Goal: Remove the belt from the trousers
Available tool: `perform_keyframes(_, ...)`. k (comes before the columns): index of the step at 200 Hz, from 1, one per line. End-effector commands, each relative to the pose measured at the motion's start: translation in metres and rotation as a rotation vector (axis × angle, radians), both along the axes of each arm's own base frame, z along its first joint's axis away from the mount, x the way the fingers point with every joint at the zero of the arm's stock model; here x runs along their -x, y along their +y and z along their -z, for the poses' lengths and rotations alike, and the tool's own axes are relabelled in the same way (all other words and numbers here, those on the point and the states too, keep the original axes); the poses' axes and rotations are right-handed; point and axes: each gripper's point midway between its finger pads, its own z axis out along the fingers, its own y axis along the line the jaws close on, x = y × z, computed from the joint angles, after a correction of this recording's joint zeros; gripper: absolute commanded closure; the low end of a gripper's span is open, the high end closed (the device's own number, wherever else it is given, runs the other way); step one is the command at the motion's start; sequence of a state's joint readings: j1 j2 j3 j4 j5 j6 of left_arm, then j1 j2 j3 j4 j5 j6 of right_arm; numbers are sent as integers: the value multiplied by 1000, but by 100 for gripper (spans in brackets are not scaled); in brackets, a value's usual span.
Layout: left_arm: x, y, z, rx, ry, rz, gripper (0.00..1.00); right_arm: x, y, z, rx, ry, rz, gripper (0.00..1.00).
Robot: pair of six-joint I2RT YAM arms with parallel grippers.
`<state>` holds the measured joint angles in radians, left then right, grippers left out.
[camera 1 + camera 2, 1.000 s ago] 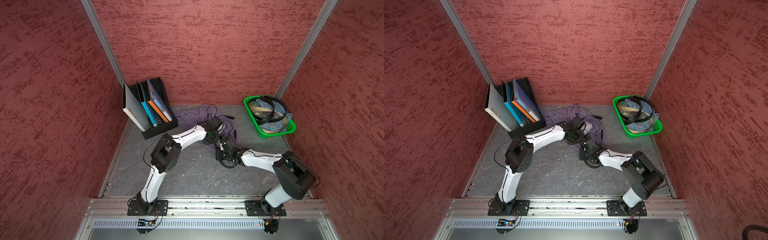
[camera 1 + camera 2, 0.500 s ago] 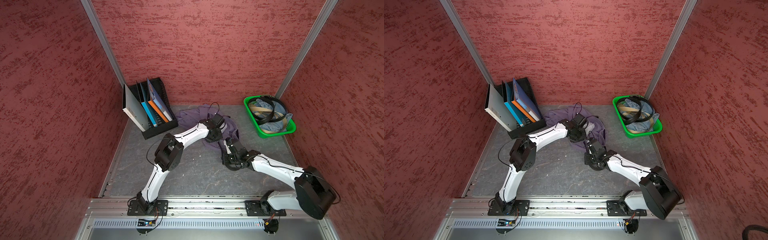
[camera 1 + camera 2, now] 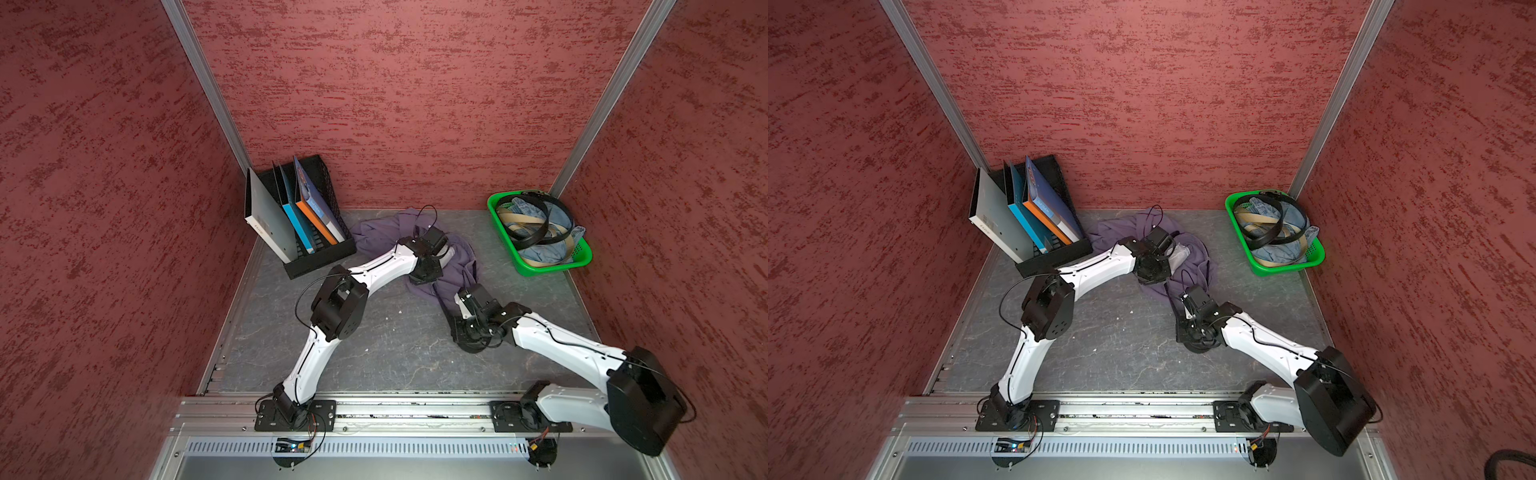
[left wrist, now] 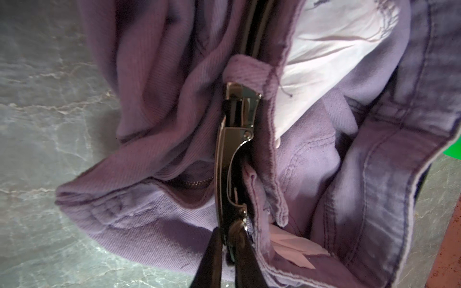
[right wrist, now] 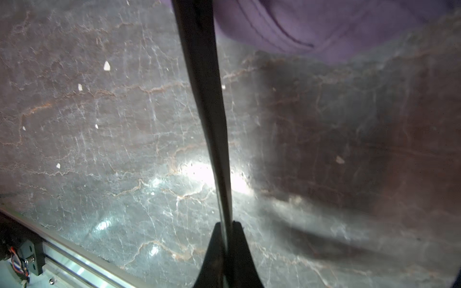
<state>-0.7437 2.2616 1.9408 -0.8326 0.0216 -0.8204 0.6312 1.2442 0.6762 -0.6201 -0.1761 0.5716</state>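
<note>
Left wrist view is showing the left gripper pinching tight on the buckle of the belt, against a loop of the trousers. The right gripper is clamping that belt further along, near the trousers. Lettering on the grey binder is proving too small to read.

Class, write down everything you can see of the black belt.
The belt is a narrow, plain black strap, smooth like leather, with a shiny dark metal buckle. The buckle lies edge-on against the purple trousers, just outside a belt loop the strap runs through. The left gripper pinches the buckle's end; the right gripper clamps the strap, stretched straight above the table.
</note>
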Motion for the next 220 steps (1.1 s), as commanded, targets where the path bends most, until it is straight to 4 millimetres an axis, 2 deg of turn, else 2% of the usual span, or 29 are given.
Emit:
perform_keyframes(1, -40, 24, 3, -51, -91, -77, 87, 63, -27, 14, 92, 306, 81, 100)
perform_keyframes(19, -41, 24, 3, -45, -88, -77, 88, 76, -44, 15, 154, 352, 153, 100)
perform_keyframes(37, -39, 23, 0, -37, -88, -72, 87, 68, -51, 4, 166, 288, 191, 100)
perform_keyframes(50, -37, 20, -3, -28, -89, -65, 87, 49, -44, -8, 132, 197, 188, 84)
perform_keyframes(84, -27, 13, -13, -1, -97, -51, 87, -10, -8, -50, -42, -135, 88, 48)
perform_keyframes(96, -22, 12, -15, 9, -92, -47, 87, -28, 2, -61, -71, -217, 53, 42)
perform_keyframes(116, -17, 10, -18, 15, -91, -42, 87, -53, 26, -71, -134, -307, -2, 41)
perform_keyframes(130, -13, 9, -21, 23, -94, -38, 87, -68, 40, -70, -164, -341, -21, 41)
perform_keyframes(168, -8, 3, -32, 37, -104, -27, 87, -105, 64, -43, -167, -367, -13, 43)
perform_keyframes(181, -6, 2, -35, 44, -107, -23, 87, -112, 69, -28, -157, -354, -6, 43)
perform_keyframes(209, -5, 1, -41, 47, -114, -20, 87, -121, 73, -10, -144, -338, 7, 45)
perform_keyframes(220, -5, 1, -42, 48, -115, -21, 87, -122, 72, -5, -132, -333, 10, 50)
